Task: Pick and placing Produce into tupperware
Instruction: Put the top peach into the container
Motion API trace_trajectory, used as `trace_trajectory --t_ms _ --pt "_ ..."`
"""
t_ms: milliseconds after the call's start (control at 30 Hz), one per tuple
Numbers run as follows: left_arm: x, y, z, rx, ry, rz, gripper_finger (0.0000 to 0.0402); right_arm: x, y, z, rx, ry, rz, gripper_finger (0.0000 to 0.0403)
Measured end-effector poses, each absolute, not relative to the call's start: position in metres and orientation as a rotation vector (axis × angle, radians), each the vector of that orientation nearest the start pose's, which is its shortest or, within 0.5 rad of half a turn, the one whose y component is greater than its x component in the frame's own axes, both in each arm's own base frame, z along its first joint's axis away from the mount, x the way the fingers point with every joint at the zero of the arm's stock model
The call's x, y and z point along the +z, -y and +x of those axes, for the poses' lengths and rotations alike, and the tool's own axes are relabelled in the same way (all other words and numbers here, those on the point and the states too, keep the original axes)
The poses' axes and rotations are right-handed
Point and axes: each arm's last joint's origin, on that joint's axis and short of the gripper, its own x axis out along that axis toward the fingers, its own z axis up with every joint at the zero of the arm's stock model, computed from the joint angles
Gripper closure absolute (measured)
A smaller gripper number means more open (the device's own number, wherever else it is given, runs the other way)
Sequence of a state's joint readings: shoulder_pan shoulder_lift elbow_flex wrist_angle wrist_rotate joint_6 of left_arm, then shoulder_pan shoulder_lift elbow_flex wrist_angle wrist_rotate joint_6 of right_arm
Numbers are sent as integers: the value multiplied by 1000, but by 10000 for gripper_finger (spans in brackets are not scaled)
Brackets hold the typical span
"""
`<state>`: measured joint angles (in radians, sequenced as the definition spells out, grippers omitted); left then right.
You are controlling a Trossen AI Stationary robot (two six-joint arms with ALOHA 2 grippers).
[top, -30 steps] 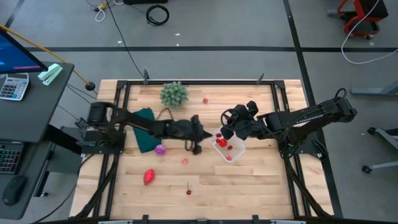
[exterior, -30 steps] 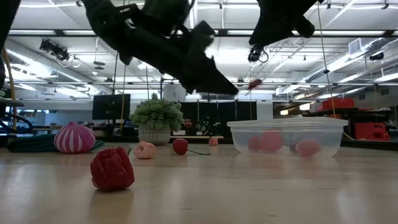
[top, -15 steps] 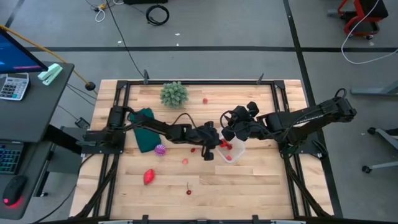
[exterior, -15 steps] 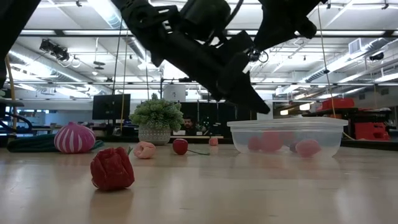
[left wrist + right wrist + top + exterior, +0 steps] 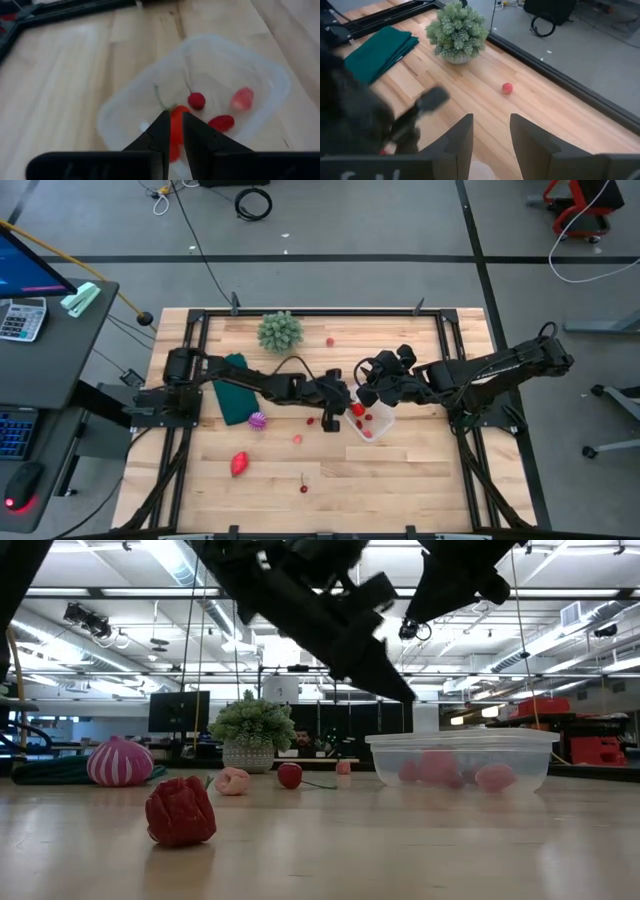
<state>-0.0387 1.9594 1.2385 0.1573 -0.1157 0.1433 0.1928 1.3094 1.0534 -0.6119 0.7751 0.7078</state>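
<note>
The clear tupperware (image 5: 366, 421) (image 5: 462, 760) sits right of the table's middle and holds several red and pink pieces (image 5: 221, 122). My left gripper (image 5: 334, 418) (image 5: 172, 131) hovers over its left rim, fingers a narrow gap apart and empty. My right gripper (image 5: 364, 390) (image 5: 491, 142) hangs open above the tub's far side. Loose produce lies on the wood to the left: a striped purple-pink ball (image 5: 258, 420) (image 5: 120, 762), a red strawberry (image 5: 239, 464) (image 5: 181, 810), a pink berry (image 5: 297, 439), a cherry (image 5: 303, 488) and a far red berry (image 5: 329, 340) (image 5: 507, 88).
A spiky green plant (image 5: 280, 330) (image 5: 457, 30) stands near the far edge. A dark green folded cloth (image 5: 235, 388) (image 5: 380, 50) lies under the left arm. The black frame rail (image 5: 320, 311) runs round the table. Bare wood (image 5: 420, 470) shows near the tub's near side.
My left gripper has moved a little toward the table's right, near the tub's left rim, dipping down toward the tub and then rising a little. My right gripper has stayed over the tub.
</note>
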Motion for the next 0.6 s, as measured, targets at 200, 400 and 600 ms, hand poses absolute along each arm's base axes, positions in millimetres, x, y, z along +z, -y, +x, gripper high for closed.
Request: trace_trajectory --t_ms 200,400,600 --pt "231 -19 394 90 -623 215 335 283 -30 255 -784 -596 277 266" --pt "289 -77 349 257 -592 247 340 280 -29 252 -808 -617 297 266" --pt "307 -135 318 425 -593 257 329 280 -29 252 -813 -613 299 266"
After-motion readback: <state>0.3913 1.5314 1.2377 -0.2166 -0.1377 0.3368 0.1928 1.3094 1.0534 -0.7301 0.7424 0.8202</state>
